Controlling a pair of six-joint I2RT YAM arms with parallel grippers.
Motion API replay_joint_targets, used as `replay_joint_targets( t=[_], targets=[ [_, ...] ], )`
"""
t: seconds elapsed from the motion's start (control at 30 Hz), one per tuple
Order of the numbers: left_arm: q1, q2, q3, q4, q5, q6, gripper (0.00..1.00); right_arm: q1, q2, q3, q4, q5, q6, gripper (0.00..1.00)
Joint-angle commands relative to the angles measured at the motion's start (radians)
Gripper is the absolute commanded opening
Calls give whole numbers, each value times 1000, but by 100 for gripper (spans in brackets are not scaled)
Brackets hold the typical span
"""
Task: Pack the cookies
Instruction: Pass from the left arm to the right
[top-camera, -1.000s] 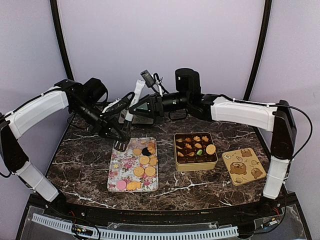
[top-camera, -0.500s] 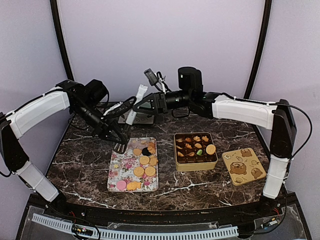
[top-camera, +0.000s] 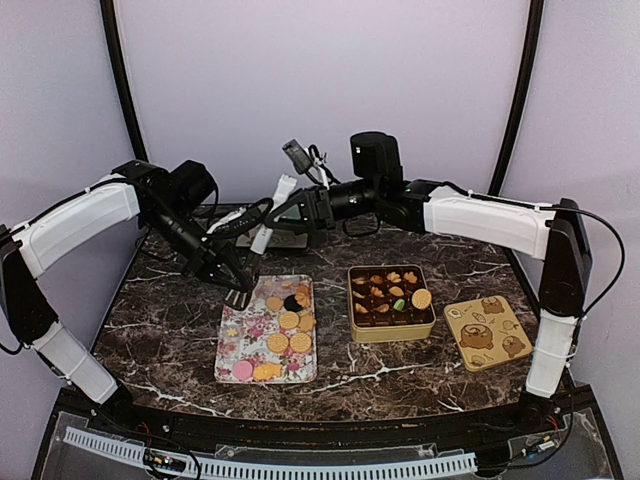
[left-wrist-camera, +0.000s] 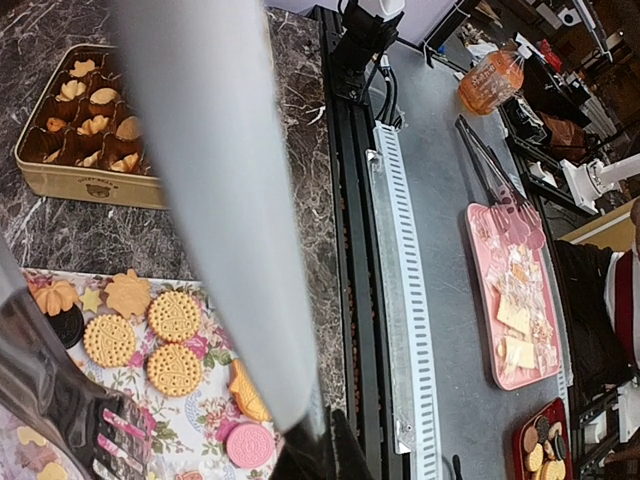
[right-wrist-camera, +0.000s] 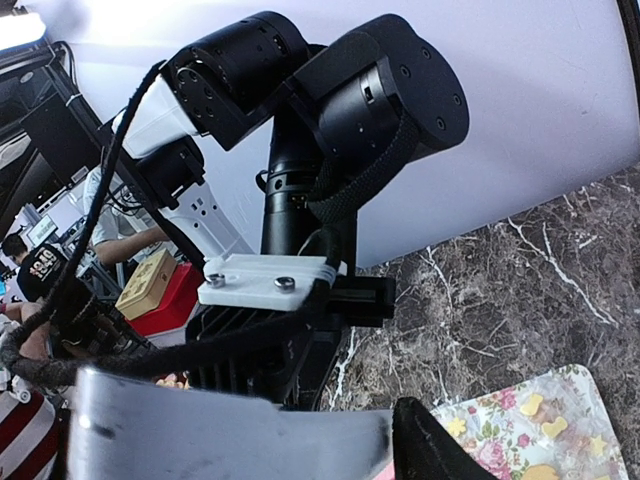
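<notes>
Cookies (top-camera: 288, 321) on floral tray (top-camera: 240, 340), more in tin (top-camera: 390, 334). L gripper (top-camera: 236, 278) clenched on spatula (top-camera: 241, 296), head at tray's far edge. R gripper (top-camera: 283, 214) by handle; jaws: can't tell. Cookies prob. light, brittle, crumbly: scoop from under, don't squeeze.

I see my cookies (top-camera: 289, 320) lying flat, some on the flowery tray (top-camera: 238, 338), more in the box (top-camera: 391, 334).
</notes>
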Motion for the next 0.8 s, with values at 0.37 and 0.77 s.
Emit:
replay_joint_targets(
  t=[0.37,0.77],
  targets=[
    [-13,-31,-5,31,-33,-16,10,1,-36,-73,109,-16,27,30],
    [-13,-55,-69,207,-159,-194,57,-27,-112,-221,378,36,169,20]
  ],
)
